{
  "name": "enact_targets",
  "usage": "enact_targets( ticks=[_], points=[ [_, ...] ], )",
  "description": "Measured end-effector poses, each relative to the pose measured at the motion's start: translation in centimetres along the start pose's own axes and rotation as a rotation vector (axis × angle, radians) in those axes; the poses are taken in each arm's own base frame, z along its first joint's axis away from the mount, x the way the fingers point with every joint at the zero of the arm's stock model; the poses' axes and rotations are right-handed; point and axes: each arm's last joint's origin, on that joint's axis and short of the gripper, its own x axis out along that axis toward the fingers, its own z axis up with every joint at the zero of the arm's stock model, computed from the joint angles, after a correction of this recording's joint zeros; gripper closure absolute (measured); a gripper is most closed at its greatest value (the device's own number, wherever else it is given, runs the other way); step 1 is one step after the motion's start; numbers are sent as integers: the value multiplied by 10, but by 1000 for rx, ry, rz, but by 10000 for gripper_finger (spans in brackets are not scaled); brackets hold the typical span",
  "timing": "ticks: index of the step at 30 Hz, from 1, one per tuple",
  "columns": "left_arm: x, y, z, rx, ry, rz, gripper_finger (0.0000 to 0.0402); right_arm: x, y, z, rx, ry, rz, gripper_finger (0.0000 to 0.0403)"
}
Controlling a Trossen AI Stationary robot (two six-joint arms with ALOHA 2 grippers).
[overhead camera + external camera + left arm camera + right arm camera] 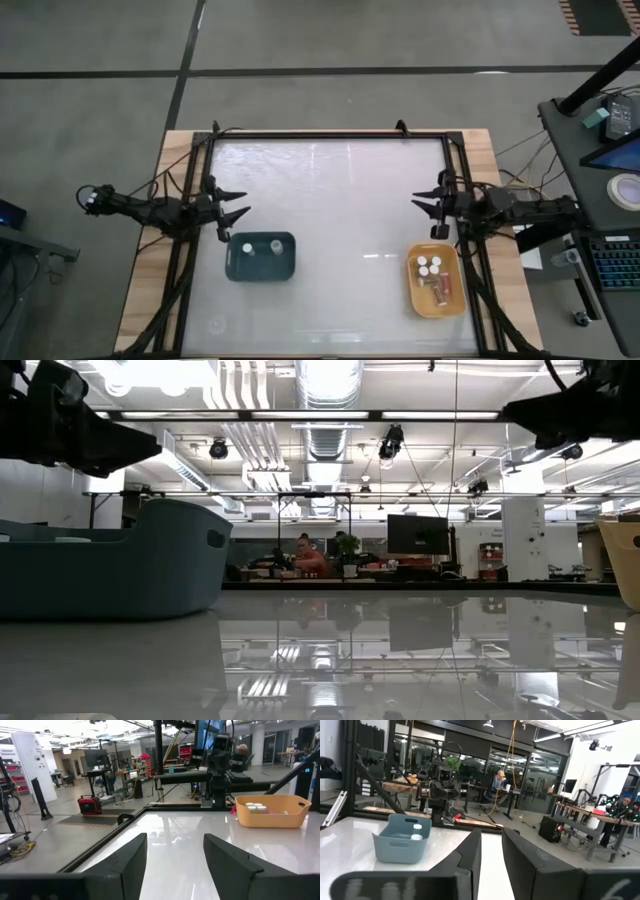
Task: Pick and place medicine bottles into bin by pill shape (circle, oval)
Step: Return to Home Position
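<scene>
A dark teal tray [260, 257] stands at the table's near left with two white-capped bottles [275, 245] upright in it; it also shows in the right wrist view [400, 840]. A yellow-orange tray [435, 281] at the near right holds several bottles [432, 268], some upright, some lying. It also shows in the left wrist view [271, 811]. My left gripper [238, 210] is open and empty at the left edge, just beyond the teal tray. My right gripper [424, 205] is nearly shut and empty at the right edge, beyond the yellow-orange tray.
A black frame [330, 134] runs around the white tabletop. The middle of the table between the two trays is bare. A desk with a keyboard and tape roll [625, 190] stands to the right, off the table. People sit far back in the room [305, 555].
</scene>
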Motion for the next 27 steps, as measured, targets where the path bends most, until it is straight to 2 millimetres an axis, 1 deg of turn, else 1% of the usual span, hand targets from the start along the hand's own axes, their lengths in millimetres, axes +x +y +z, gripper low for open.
enact_targets(
  ticks=[4,7,9,12,15,21,27],
  points=[
    [0,0,0,-16,1,0,222,-3,3,-13,23,-7,-6,335],
    [0,0,-2,-21,3,0,230,-2,5,-23,40,-3,-9,335],
    [0,-1,-2,-43,2,0,239,-2,5,-24,63,7,-12,335],
    [1,-1,-4,-75,-6,2,258,-2,5,-26,94,25,-12,335],
    [2,-2,-5,-71,1,-2,280,-2,6,-29,99,54,-18,335],
    [4,-4,-8,-78,28,-18,334,-2,7,-33,111,102,-13,335],
    [5,-5,-10,-62,53,-20,384,-1,7,-34,62,113,-15,335]
  ],
)
